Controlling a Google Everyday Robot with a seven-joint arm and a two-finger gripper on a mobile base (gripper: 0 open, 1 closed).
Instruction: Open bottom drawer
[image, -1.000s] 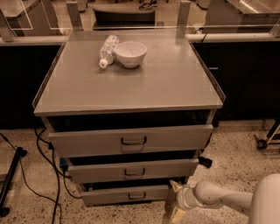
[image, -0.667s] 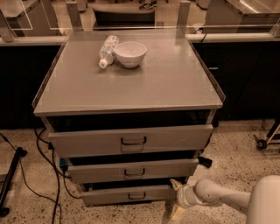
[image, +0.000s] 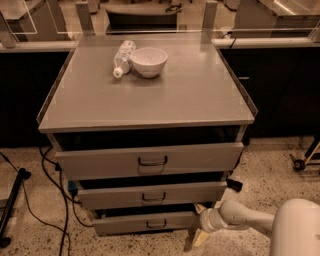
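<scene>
A grey metal cabinet stands with three drawers, all pulled out a little. The bottom drawer (image: 145, 222) is the lowest and shortest, with a small dark wire handle (image: 156, 224) at its centre. My white arm reaches in from the lower right. The gripper (image: 199, 226) is at the right end of the bottom drawer front, low near the floor. Its pale fingers (image: 201, 237) point down and left beside the drawer's right corner. It is well right of the handle.
A white bowl (image: 148, 61) and a lying plastic bottle (image: 122, 58) are on the cabinet top (image: 150, 95). The middle drawer (image: 152, 194) and top drawer (image: 150, 160) sit above. Black cables (image: 55, 200) trail on the floor at left. A caster (image: 300, 163) is at right.
</scene>
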